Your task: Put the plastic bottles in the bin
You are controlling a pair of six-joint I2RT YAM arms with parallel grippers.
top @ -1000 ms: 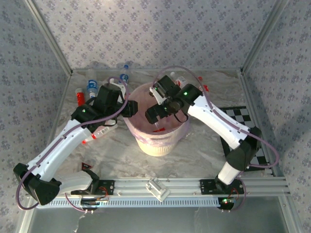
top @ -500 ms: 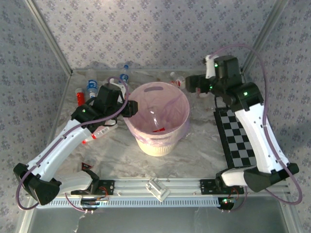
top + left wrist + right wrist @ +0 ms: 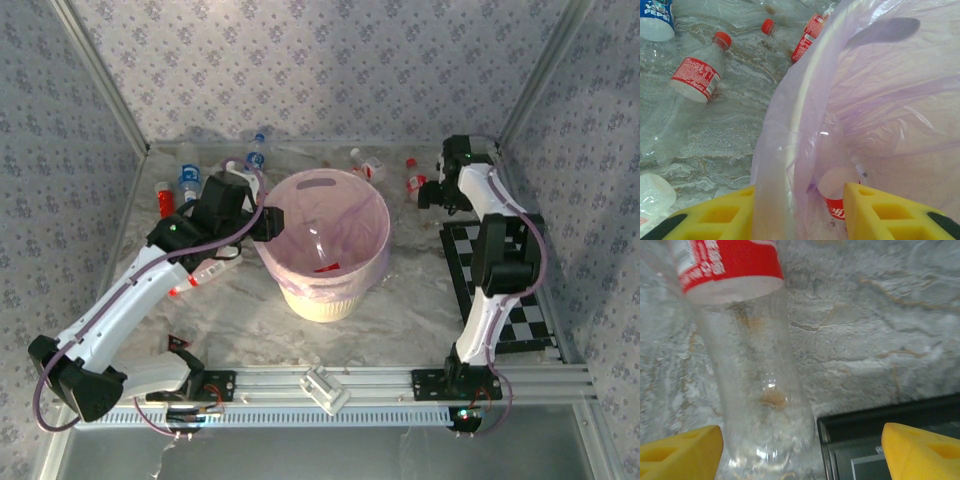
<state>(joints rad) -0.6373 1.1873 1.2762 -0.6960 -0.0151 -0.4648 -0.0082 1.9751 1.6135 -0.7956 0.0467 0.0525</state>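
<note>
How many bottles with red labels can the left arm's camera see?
3 red-label bottles: one lies on the table left of the bin, one lies behind its rim, and one sits inside it. More may be hidden.

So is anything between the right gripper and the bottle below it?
Nothing visible. In the right wrist view the red-labelled bottle lies on bare marble just inside the left finger of the open right gripper; the checkerboard mat's edge sits beside it, not over it.

White-shelled arms with black joints, looping purple cables, green indicator lights, yellow-fingered hands.
</note>
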